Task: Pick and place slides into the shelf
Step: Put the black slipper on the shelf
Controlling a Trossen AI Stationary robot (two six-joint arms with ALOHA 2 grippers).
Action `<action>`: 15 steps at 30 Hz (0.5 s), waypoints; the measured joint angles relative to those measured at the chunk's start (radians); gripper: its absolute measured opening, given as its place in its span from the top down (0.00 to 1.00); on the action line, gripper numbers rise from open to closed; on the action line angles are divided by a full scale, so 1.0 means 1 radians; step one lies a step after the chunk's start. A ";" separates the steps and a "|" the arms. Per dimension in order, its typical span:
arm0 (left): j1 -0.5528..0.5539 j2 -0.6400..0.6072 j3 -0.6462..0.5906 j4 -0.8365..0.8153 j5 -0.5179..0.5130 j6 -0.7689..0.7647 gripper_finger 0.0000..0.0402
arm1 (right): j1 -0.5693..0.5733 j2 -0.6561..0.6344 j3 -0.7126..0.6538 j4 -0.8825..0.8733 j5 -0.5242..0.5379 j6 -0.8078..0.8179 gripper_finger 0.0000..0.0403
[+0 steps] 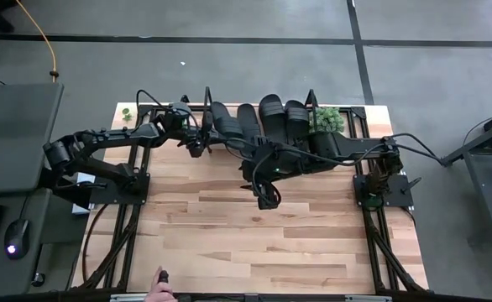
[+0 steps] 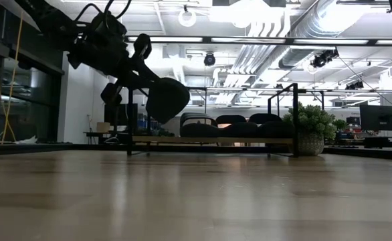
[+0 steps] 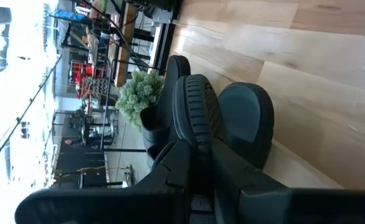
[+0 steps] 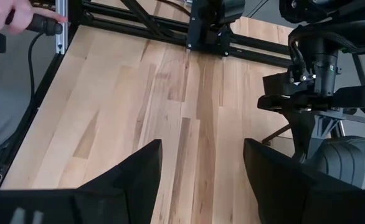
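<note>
Looking down on the tabletop (image 1: 254,243), we see the left pincer (image 1: 197,144) a little left of the middle, just beside the left end of the shelf (image 2: 213,140), clenched on one slide (image 2: 167,99). From table height, that slide hangs in the air, above the shelf board and to the left of the sandals already there, its sole turned toward the camera. From the left wrist, we see the ribbed edge of the held slide (image 3: 198,115) clamped between the dark fingers (image 3: 176,168), with other black sandals just beyond it.

We count three slides (image 1: 271,116) lying side by side on the shelf at the far edge. A small potted plant (image 1: 327,119) stands just beside the right end of the shelf.

The right pincer (image 4: 201,168) hovers over bare wood near the middle of the tabletop, well apart from the shelf, its two fingers spread wide and holding nothing.

At the near edge of the tabletop, we see a person's hand (image 1: 159,293) gripping a dark handle with a cable (image 4: 36,25).
</note>
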 joint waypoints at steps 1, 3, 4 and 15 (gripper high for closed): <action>-0.001 0.000 0.000 -0.001 -0.007 -0.011 0.94 | 0.000 0.000 0.000 0.000 0.000 0.000 0.46; -0.001 -0.001 0.001 -0.005 -0.027 -0.040 0.93 | 0.000 0.000 0.000 0.000 0.000 0.005 0.46; -0.001 -0.001 0.002 -0.005 -0.045 -0.062 0.91 | 0.000 0.000 0.000 0.000 0.000 0.008 0.46; -0.001 0.000 0.002 0.000 -0.099 -0.125 0.62 | 0.000 0.000 0.000 0.000 0.000 0.008 0.46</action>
